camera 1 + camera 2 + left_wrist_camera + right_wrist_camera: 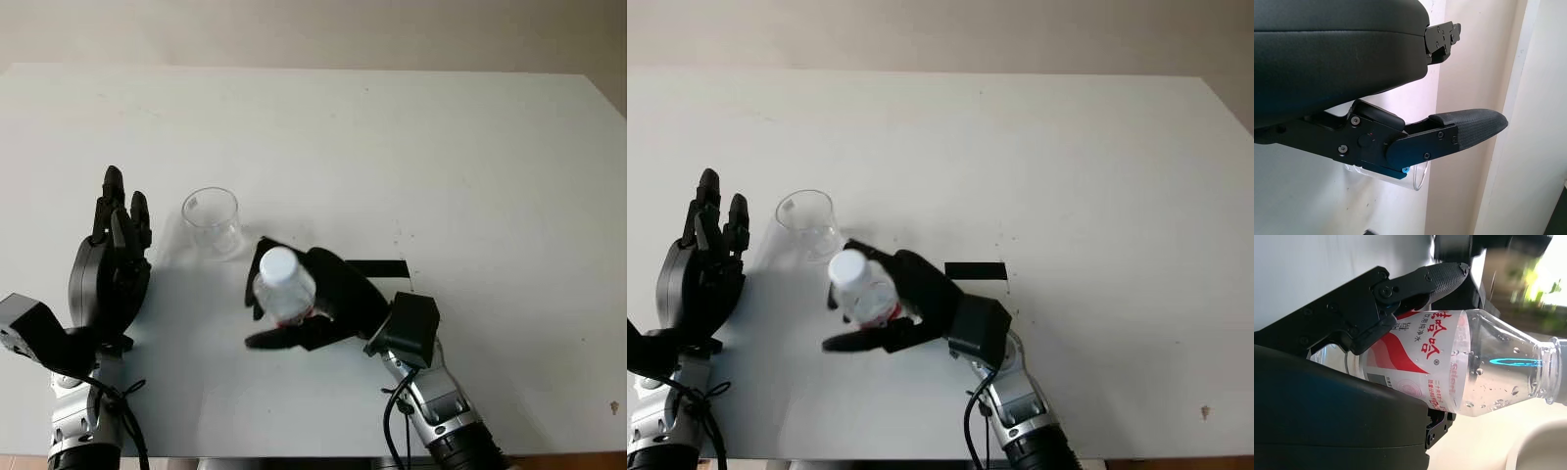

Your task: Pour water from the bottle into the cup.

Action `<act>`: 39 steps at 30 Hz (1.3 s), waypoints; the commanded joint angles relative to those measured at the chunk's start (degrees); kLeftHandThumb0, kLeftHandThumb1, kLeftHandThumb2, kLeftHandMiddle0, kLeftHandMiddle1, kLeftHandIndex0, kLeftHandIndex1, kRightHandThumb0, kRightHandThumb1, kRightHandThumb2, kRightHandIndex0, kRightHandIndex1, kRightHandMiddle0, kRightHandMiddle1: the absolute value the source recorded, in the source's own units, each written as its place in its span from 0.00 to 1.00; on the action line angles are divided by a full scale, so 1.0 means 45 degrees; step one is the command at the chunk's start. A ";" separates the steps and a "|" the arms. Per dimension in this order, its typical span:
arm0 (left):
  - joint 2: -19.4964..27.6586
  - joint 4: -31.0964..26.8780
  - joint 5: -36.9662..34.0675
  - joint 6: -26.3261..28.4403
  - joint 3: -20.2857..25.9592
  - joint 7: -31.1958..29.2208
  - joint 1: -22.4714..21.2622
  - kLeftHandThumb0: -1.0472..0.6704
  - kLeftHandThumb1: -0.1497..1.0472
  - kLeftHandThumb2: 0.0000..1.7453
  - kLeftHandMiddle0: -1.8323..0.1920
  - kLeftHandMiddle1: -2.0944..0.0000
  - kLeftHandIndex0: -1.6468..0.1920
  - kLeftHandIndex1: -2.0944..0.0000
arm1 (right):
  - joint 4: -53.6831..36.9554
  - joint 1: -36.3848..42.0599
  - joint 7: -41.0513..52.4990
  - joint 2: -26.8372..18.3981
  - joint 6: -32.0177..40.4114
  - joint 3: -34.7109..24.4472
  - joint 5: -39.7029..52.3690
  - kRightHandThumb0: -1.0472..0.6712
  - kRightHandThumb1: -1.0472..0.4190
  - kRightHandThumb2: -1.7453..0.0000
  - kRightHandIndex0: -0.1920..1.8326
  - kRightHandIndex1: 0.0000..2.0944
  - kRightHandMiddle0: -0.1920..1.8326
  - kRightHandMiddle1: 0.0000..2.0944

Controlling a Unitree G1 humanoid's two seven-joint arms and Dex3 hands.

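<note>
A clear plastic cup (213,220) stands upright on the white table (470,166), left of centre. My right hand (312,299) is shut on a clear water bottle (284,285) with a red and white label (1415,357), held just in front and to the right of the cup, its top towards the camera. The bottle's neck (1542,374) has a white cap on. My left hand (110,264) is open, raised beside the cup on its left, apart from it. The cup's rim (1418,178) shows past the left hand's finger (1459,132).
A short black strip (377,267) lies on the table just beyond the right hand. The table's far edge meets a beige wall. A small dark speck (614,406) sits near the front right corner.
</note>
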 commanded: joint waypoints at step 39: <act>-0.0142 0.0834 0.0270 -0.0133 -0.0217 -0.0092 -0.0162 0.13 1.00 0.37 1.00 1.00 1.00 1.00 | 1.2801 -1.2673 -0.9957 -0.0649 0.0274 0.3763 -0.8971 0.48 0.00 0.92 0.62 1.00 0.30 1.00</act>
